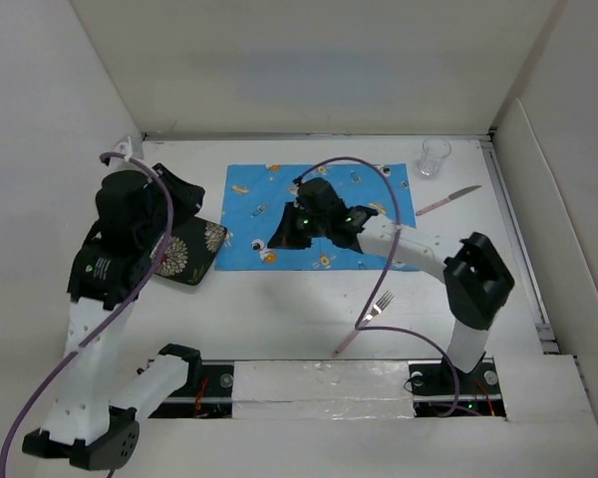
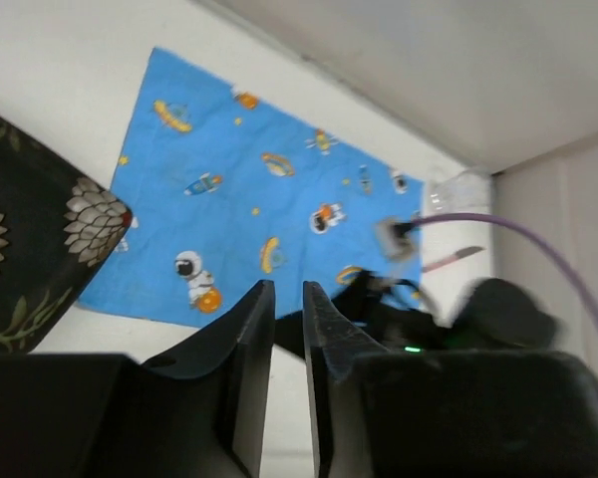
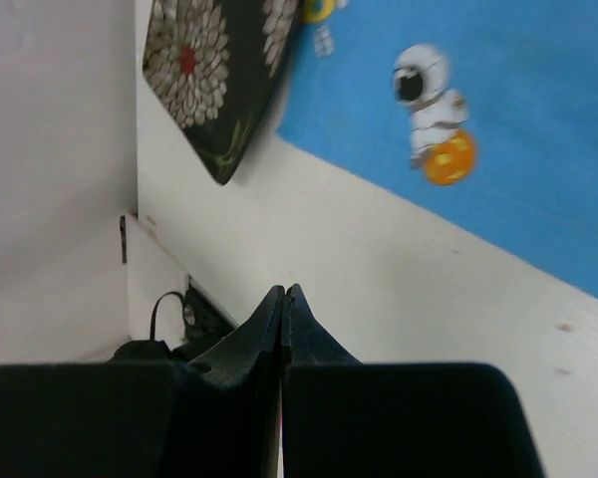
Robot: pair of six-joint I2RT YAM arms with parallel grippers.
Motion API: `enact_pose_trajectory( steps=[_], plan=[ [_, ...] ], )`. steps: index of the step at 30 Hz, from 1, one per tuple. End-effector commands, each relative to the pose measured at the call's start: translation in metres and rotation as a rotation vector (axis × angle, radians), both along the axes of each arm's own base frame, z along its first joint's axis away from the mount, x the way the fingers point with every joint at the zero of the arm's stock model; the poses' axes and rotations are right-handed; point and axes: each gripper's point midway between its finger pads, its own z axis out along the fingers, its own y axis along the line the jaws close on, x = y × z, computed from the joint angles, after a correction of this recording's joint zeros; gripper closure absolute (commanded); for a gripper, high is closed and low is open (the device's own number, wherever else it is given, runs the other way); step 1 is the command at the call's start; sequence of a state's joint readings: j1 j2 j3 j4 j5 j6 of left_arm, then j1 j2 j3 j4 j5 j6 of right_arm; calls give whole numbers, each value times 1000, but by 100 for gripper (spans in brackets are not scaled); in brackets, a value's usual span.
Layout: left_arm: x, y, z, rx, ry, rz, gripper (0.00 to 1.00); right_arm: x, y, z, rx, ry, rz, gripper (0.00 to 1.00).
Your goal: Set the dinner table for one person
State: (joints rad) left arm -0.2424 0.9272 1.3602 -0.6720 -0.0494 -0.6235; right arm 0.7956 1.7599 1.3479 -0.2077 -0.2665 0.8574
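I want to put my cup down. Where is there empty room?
Most bare table is in front of the placemat, between the plate and the fork. A smaller one lies between the knife and the right arm. Over the placemat is crowded: the right end effector hangs there.

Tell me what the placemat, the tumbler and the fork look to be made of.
The placemat looks like thin matte cloth: it lies flat, printed with space cartoons, no shine. The tumbler is clear, the dinner table showing through it: glass or plastic, I cannot tell which. The fork has pale silvery tines, likely metal, and a pinkish handle, perhaps plastic.
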Motion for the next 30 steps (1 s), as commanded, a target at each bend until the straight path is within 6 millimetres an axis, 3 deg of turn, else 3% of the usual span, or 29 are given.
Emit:
enact_pose_trajectory(
  steps=[1, 2, 3, 4, 5, 6, 7, 8, 10, 11, 12, 13, 14, 15, 18, 22, 30],
  plan=[
    [-40, 0, 27, -51, -36, -37, 84, -11, 65, 42, 166, -48, 27, 100],
    [-58, -6, 35, -78, -69, -89, 82, -24, 85, 27, 155, -19, 43, 100],
    [-64, -8, 31, -84, -65, -112, 78, -20, 99, 39, 172, -51, 17, 100],
    [-72, -10, 30, -96, -63, -129, 77, -24, 108, 32, 147, -35, 11, 100],
    [-88, -15, 34, -117, -85, -175, 75, -33, 124, 11, 113, 5, 11, 99],
    [-97, -19, 27, -126, -65, -208, 74, -35, 133, 9, 113, 11, 2, 95],
    [-105, -21, 26, -140, -67, -230, 73, -36, 146, 17, 133, 7, -4, 83],
    [-120, -24, 28, -155, -92, -264, 70, -39, 156, -1, 115, 38, -24, 76],
    [-132, -25, 28, -164, -101, -290, 68, -50, 174, -13, 93, 39, -44, 58],
    [-140, -27, 31, -163, -118, -317, 68, -47, 180, -7, 86, 47, -87, 55],
    [-147, -27, 36, -159, -124, -333, 67, -45, 185, -28, 46, 60, -114, 52],
    [-151, -28, 39, -151, -128, -350, 67, -52, 191, -35, 33, 72, -118, 47],
    [-154, -30, 41, -138, -127, -378, 66, -49, 196, -32, 46, 90, -143, 46],
    [-162, -30, 48, -135, -140, -391, 65, -55, 200, -47, 23, 107, -152, 44],
    [-176, -33, 59, -127, -175, -440, 63, -57, 205, -64, -10, 135, -233, 43],
    [-184, -34, 56, -121, -173, -466, 62, -58, 200, -96, -80, 166, -298, 44],
    [-195, -29, 59, -71, -179, -477, 60, -49, 205, -118, -84, 188, -372, 44]
  ],
)
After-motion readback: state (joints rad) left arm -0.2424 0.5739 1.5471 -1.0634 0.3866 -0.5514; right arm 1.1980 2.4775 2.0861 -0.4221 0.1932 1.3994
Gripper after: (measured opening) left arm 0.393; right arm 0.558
